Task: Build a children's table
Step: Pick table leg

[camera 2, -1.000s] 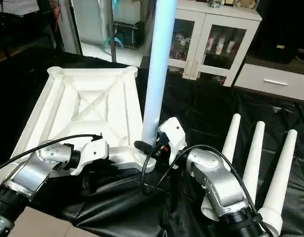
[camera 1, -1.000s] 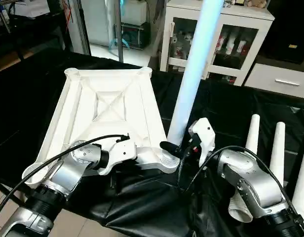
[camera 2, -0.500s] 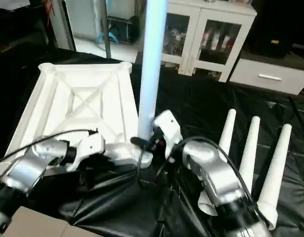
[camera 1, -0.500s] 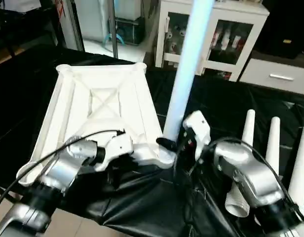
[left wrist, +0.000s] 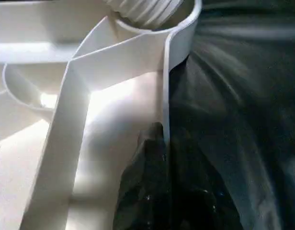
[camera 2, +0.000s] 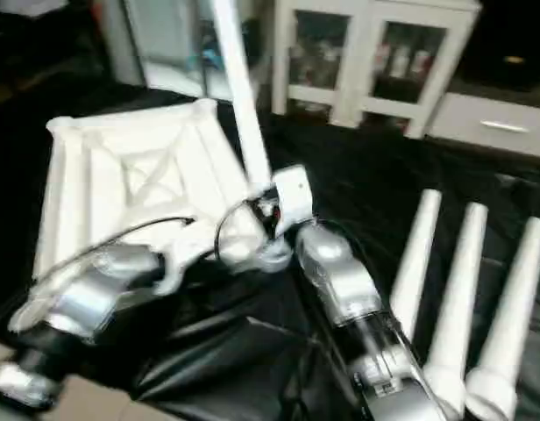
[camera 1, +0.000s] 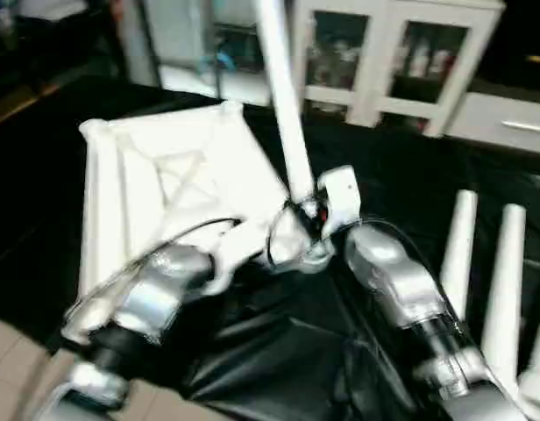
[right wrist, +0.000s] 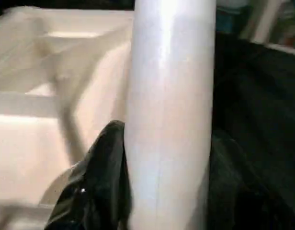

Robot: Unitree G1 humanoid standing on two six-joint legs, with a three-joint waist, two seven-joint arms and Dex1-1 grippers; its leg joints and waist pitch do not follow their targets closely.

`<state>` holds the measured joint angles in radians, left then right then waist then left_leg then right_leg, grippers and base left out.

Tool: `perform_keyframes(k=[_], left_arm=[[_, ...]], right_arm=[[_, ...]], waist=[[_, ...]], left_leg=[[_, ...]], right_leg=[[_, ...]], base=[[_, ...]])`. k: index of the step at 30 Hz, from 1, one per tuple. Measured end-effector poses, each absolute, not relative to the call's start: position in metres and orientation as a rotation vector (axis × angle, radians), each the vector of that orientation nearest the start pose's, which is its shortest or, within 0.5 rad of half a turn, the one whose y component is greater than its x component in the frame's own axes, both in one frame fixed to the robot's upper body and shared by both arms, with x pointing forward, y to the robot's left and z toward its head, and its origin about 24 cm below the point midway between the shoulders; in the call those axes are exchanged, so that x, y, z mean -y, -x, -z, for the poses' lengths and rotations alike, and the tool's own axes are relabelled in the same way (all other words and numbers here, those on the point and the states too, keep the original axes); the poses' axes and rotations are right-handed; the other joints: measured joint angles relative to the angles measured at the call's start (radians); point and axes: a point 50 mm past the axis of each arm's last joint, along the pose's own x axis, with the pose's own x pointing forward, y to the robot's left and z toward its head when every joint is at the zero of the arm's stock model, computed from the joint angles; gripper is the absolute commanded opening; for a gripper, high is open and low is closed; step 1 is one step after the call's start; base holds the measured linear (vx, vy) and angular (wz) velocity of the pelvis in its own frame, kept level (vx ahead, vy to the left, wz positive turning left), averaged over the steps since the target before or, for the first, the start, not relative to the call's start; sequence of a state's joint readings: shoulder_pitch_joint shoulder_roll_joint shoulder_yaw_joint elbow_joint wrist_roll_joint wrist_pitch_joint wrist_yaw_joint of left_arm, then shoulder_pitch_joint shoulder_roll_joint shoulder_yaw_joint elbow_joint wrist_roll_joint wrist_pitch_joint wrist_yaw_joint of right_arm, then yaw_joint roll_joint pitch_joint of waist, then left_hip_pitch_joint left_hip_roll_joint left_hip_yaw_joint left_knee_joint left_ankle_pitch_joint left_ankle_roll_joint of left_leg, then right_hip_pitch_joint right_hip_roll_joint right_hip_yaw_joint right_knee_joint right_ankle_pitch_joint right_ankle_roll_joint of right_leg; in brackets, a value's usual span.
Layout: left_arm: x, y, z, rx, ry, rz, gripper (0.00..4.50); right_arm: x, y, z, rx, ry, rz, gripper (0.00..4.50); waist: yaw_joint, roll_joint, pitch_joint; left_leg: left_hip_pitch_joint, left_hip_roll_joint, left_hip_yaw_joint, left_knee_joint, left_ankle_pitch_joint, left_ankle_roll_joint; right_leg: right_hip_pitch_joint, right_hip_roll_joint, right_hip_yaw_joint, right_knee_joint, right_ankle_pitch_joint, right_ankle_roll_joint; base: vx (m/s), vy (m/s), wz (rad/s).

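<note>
The white tabletop (camera 1: 165, 175) lies upside down on the black cover, ribs facing up. One white leg (camera 1: 283, 114) stands in its near right corner socket (left wrist: 147, 12), the top leaning left in the picture. My right gripper (camera 1: 307, 215) is shut on that leg low down; a black finger (right wrist: 99, 182) presses its side. My left gripper (camera 1: 263, 250) is shut on the tabletop's rim (left wrist: 166, 96) just beside that socket, one finger (left wrist: 142, 191) on the inner side of the wall.
Three spare white legs (camera 2: 415, 254) (camera 2: 458, 289) (camera 2: 515, 307) lie side by side on the black cover to the right. A white glass-door cabinet (camera 1: 401, 61) stands behind the table. The table's near edge and the floor (camera 1: 16, 351) show at the lower left.
The whole picture has swung and tilted, so the camera has moved. Both grips stay as they were, and the leg stays in its socket.
</note>
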<state>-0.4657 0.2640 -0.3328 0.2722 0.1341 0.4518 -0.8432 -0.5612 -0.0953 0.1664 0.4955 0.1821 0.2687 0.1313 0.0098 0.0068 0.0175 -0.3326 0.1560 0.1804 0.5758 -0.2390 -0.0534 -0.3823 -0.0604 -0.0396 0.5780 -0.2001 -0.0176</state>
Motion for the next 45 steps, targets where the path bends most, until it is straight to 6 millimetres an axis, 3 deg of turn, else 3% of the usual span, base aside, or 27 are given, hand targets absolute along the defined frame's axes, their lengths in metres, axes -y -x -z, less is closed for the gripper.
perform_keyframes(k=[5,10,12,15,18,19,22,23,27,29,32,34,37,39,42,45], left_arm=[[-0.082,-0.305,-0.046,-0.478,-0.430,0.970,0.00],[-0.087,-0.303,-0.048,-0.424,-0.482,1.000,0.00],[-0.100,-0.298,-0.050,-0.389,-0.523,1.046,0.00],[-0.113,-0.293,-0.056,-0.356,-0.551,1.121,0.00],[-0.119,-0.291,-0.056,-0.349,-0.556,1.162,0.00],[-0.120,-0.291,-0.056,-0.344,-0.558,1.164,0.45],[-0.124,-0.294,-0.061,-0.313,-0.468,1.142,0.56],[-0.125,-0.295,-0.066,-0.286,-0.409,1.144,0.79],[-0.134,-0.309,-0.094,-0.176,-0.193,1.099,0.98],[-0.142,-0.332,-0.132,-0.039,-0.101,0.991,1.18],[-0.157,-0.368,-0.187,0.106,-0.110,0.732,1.36],[-0.160,-0.383,-0.201,0.109,-0.144,0.586,1.46],[-0.158,-0.398,-0.192,0.020,-0.160,0.448,1.76],[-0.151,-0.401,-0.178,-0.043,-0.168,0.441,1.96],[-0.141,-0.401,-0.171,-0.069,-0.186,0.464,1.96],[-0.101,-0.397,-0.180,-0.039,-0.159,0.622,2.08]], right_arm=[[0.097,-0.350,-0.060,-0.212,0.028,-0.282,1.84],[0.103,-0.347,-0.065,-0.181,-0.088,-0.317,1.84],[0.106,-0.342,-0.071,-0.188,-0.194,-0.405,1.84],[0.116,-0.337,-0.088,-0.162,-0.304,-0.522,1.84],[0.131,-0.334,-0.111,-0.100,-0.358,-0.607,1.84],[0.136,-0.333,-0.116,-0.085,-0.363,-0.638,1.84],[0.147,-0.328,-0.128,-0.050,-0.375,-0.705,1.84],[0.149,-0.327,-0.128,-0.051,-0.370,-0.713,1.84],[0.149,-0.322,-0.128,-0.055,-0.358,-0.743,1.84],[0.144,-0.320,-0.130,-0.047,-0.330,-0.762,1.84],[0.130,-0.317,-0.133,-0.039,-0.273,-0.794,1.84],[0.125,-0.318,-0.131,-0.042,-0.247,-0.781,1.84],[0.117,-0.319,-0.129,-0.043,-0.226,-0.754,1.84],[0.113,-0.320,-0.129,-0.043,-0.216,-0.754,1.84],[0.113,-0.322,-0.130,-0.040,-0.197,-0.749,1.84],[0.117,-0.324,-0.122,-0.078,-0.144,-0.717,1.84]], waist=[[0.012,-0.004,0.006],[0.020,0.000,0.013],[0.021,0.003,0.019],[0.028,0.006,0.022],[0.035,0.006,0.022],[0.036,0.006,0.022],[0.036,0.004,0.025],[0.036,0.000,0.027],[0.038,-0.003,0.036],[0.046,-0.004,0.039],[0.049,-0.004,0.038],[0.049,-0.004,0.038],[0.051,-0.004,0.038],[0.054,-0.004,0.038],[0.059,-0.004,0.039],[0.083,-0.004,0.039]], left_leg=[[0.000,0.000,0.000,0.000,0.000,0.001],[-0.001,0.001,0.000,-0.001,0.001,0.001],[-0.006,0.003,0.000,0.000,0.004,0.006],[-0.023,0.004,0.000,0.010,0.005,0.008],[-0.029,0.005,0.000,0.016,0.004,0.010],[-0.030,0.005,0.000,0.017,0.004,0.010],[-0.030,0.006,0.000,0.024,0.004,0.009],[-0.029,0.008,0.000,0.026,0.005,0.008],[-0.029,0.010,0.002,0.027,0.011,0.002],[-0.031,0.013,0.003,0.027,0.016,-0.002],[-0.028,0.014,0.003,0.027,0.017,-0.004],[-0.024,0.014,0.003,0.027,0.017,-0.004],[-0.025,0.014,0.003,0.027,0.017,-0.004],[-0.027,0.014,0.003,0.027,0.020,0.001],[-0.036,0.014,0.002,0.029,0.020,0.002],[-0.039,0.014,0.000,0.032,0.019,0.003]], right_leg=[[0.000,0.000,0.000,0.000,0.000,0.000],[-0.003,0.000,0.000,0.001,0.000,0.000],[-0.007,0.002,-0.001,0.003,0.000,0.001],[-0.029,0.002,-0.001,0.019,-0.001,0.001],[-0.034,0.002,0.000,0.024,-0.001,0.000],[-0.035,0.001,0.000,0.025,-0.001,0.000],[-0.036,0.001,0.000,0.032,-0.002,-0.001],[-0.035,0.002,-0.001,0.033,-0.002,-0.001],[-0.035,0.002,-0.001,0.037,0.001,-0.004],[-0.036,0.002,-0.004,0.038,0.004,-0.006],[-0.033,0.002,-0.005,0.038,0.006,-0.007],[-0.028,0.002,-0.005,0.037,0.006,-0.007],[-0.027,0.002,-0.005,0.034,0.006,-0.007],[-0.028,0.002,-0.006,0.034,0.006,-0.007],[-0.037,0.002,-0.006,0.035,0.007,-0.007],[-0.038,0.002,-0.007,0.037,0.007,-0.007]], base=[[0.000,0.000,0.00],[0.000,0.000,0.00],[0.000,0.000,0.00],[0.000,0.000,0.00],[0.000,0.000,0.00],[0.000,0.000,0.00],[0.000,0.000,0.00],[0.000,0.000,0.00],[0.000,0.000,0.00],[0.000,0.000,0.00],[0.000,0.000,0.00],[0.000,0.000,0.00],[0.000,0.000,0.00],[0.000,0.000,0.00],[0.000,0.000,0.00],[0.000,0.000,0.00]])
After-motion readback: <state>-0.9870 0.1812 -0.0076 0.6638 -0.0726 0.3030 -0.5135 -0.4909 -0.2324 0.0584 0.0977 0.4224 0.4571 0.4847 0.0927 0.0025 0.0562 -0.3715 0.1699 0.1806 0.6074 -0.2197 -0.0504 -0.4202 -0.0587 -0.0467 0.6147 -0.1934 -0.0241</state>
